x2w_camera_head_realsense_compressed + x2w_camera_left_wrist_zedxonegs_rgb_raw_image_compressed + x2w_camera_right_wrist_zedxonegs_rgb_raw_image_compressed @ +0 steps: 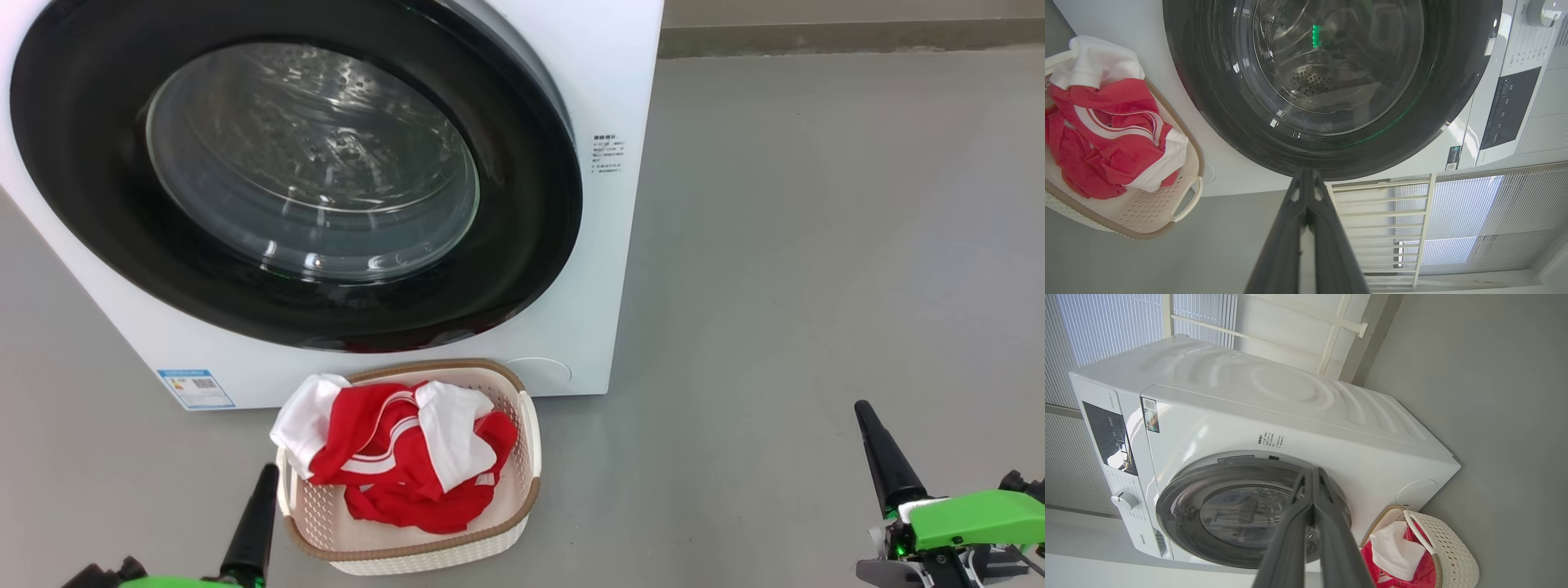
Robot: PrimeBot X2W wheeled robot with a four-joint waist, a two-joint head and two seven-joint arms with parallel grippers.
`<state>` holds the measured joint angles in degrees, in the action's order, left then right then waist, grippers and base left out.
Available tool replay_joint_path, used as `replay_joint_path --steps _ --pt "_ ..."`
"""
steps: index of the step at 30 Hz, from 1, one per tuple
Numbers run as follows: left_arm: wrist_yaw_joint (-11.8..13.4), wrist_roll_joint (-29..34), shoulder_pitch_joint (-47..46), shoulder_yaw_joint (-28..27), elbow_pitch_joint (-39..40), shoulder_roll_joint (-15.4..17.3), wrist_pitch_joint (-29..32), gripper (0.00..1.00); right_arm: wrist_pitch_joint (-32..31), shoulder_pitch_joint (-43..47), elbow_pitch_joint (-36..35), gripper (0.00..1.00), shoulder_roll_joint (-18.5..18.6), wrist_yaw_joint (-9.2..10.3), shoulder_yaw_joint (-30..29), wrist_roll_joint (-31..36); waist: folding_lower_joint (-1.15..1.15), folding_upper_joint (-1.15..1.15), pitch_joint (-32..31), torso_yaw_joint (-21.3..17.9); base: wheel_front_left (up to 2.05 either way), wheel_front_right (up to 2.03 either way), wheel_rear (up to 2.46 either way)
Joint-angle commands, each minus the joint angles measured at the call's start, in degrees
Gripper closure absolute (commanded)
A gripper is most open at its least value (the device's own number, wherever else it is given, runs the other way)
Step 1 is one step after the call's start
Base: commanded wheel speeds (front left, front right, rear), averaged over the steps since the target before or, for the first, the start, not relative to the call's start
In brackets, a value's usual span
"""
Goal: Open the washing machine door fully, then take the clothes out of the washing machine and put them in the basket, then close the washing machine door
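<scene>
The big white washing machine [608, 269] fills the top left. Its round door [522, 212] is shut flat against the front. The door has a wide shiny black ring and a bulging glass window in the middle. A small blue label [196, 389] sits low on the machine's front. The basket [408, 557] stands on the grey floor [816, 286] just in front of the machine, under the door. The red and white clothes [392, 469] lie bunched up inside it, and a white bit hangs over its left edge. The left gripper [266, 478] points up just beside the basket, fingers pressed together. The right gripper [864, 415] is well off to the right, fingers together too, holding nothing.
</scene>
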<state>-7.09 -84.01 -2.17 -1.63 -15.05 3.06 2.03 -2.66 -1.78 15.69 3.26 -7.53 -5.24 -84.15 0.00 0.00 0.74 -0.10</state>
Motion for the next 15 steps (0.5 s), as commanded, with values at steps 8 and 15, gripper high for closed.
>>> replay_joint_path --steps 8,15 --pt "-0.4 -5.9 -3.3 -2.4 1.2 1.3 1.7 1.0 -1.9 -3.6 -1.7 1.0 0.4 0.04 0.1 -5.4 0.0 0.0 -0.3 0.1 0.0 0.0 0.0" --pt "-0.4 -9.8 -3.9 -2.9 1.1 1.3 2.8 1.0 -3.0 -4.3 -1.7 1.0 0.4 0.04 -0.3 -8.9 0.0 0.0 -0.6 0.1 0.0 0.0 0.0"
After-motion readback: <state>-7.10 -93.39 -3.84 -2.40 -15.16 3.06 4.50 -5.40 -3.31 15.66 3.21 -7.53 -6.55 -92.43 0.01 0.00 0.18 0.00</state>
